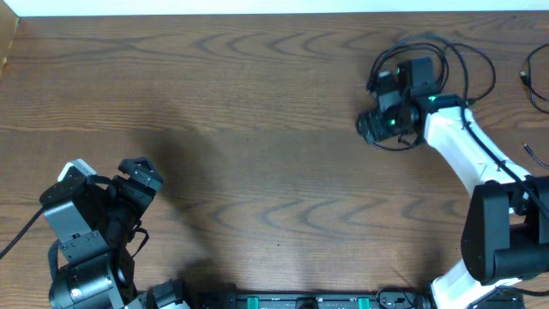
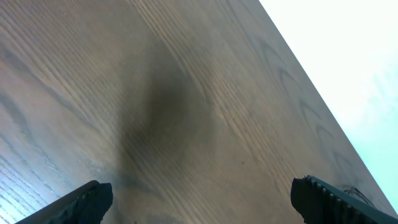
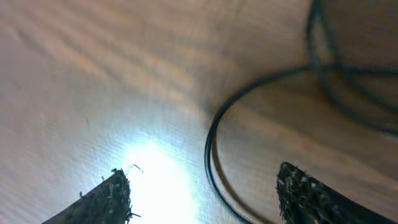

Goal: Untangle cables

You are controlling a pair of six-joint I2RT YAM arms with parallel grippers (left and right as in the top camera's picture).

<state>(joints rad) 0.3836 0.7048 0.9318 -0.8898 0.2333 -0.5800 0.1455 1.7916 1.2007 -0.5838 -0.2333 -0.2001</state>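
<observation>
Table (image 1: pixel 257 94): brown wood-grain top, seen whole from overhead, with a pale strip along its far edge. Left gripper (image 1: pixel 140 173): raised well above the near left corner of the table, well apart from every cord. Its pincer stands wide. In its wrist view the two dark fingertips (image 2: pixel 87 200) sit at the opposite lower corners, with only bare wood and a soft shadow between them, and nothing is held. Right gripper (image 3: pixel 202 186): reaches to the far right part of the table on its white arm (image 1: pixel 467 146), directly over the cord pile. Its pincer is parted and holds nothing. In its wrist view the fingers (image 3: pixel 106 199) are set apart at either side, above the wood. Black cables (image 1: pixel 467 56): thin cords in loose overlapping loops at the far right of the table, around and just beyond the right gripper's head. Whether any touches it cannot be told from overhead. One strand (image 3: pixel 214 134): curves across the wood in the right wrist view, running down between the two fingers without being pinched by either, and meets further blurred loops at the upper right. Glare patch (image 3: pixel 149 177): a bright white reflection on the wood near that gripper's left-hand finger. Further thin black cord (image 1: pixel 536 86): lies at the right edge of the table, apart from the main pile, partly cut off by the frame.
</observation>
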